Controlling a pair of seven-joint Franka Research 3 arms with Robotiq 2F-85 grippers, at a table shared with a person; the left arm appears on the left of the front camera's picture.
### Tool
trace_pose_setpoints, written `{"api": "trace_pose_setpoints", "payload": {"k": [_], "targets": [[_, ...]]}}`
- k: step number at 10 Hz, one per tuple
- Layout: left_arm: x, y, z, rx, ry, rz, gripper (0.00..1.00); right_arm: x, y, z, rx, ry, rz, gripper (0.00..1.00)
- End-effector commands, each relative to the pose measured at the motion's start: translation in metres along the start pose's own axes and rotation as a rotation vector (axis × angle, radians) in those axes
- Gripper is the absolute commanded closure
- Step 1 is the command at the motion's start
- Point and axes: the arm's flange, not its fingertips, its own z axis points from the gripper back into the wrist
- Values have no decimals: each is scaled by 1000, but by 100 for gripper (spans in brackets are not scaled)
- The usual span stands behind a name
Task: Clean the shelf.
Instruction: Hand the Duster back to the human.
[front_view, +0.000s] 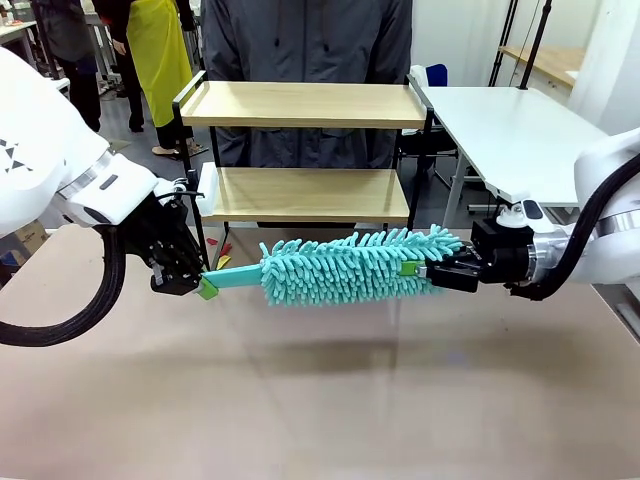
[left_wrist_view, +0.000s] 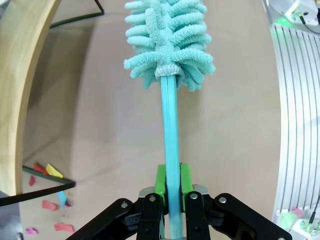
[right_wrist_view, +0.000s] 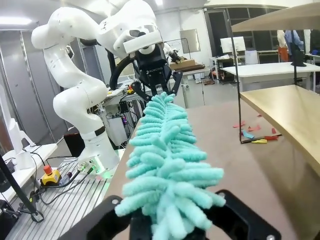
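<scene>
The shelf (front_view: 305, 103) stands at the table's far side, with two light wooden boards in a thin black frame; an edge of it also shows in the wrist views (left_wrist_view: 22, 75) (right_wrist_view: 290, 110). A teal fluffy duster (front_view: 350, 265) hangs level above the table in front of it. My left gripper (front_view: 203, 286) (left_wrist_view: 171, 192) is shut on the duster's teal handle (left_wrist_view: 170, 125), green pads pressed to both sides. My right gripper (front_view: 425, 270) (right_wrist_view: 170, 222) is shut on the duster's fluffy far tip, which hides its fingertips in its own view.
A person (front_view: 300, 40) stands right behind the shelf. Coloured paper scraps (front_view: 222, 250) (left_wrist_view: 47, 172) (right_wrist_view: 255, 135) lie on the tan tabletop (front_view: 320, 400) under the shelf's lower board. A white table (front_view: 510, 130) stands at the back right.
</scene>
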Motion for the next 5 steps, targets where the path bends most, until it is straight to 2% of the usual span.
{"api": "trace_pose_setpoints", "payload": {"k": [1,2,3,4,5], "targets": [[4,-1,1,-1,-19,-4,87,2,2,-5,8,17,24,100],[4,-1,1,-1,-19,-4,87,2,3,-4,16,29,33,100],[4,-1,1,-1,-19,-4,87,5,4,-4,46,-23,54,100],[4,-1,1,-1,-19,-4,87,6,2,-2,18,-44,-48,100],[0,0,0,-3,1,0,30,1,0,0,5,0,8,100]]}}
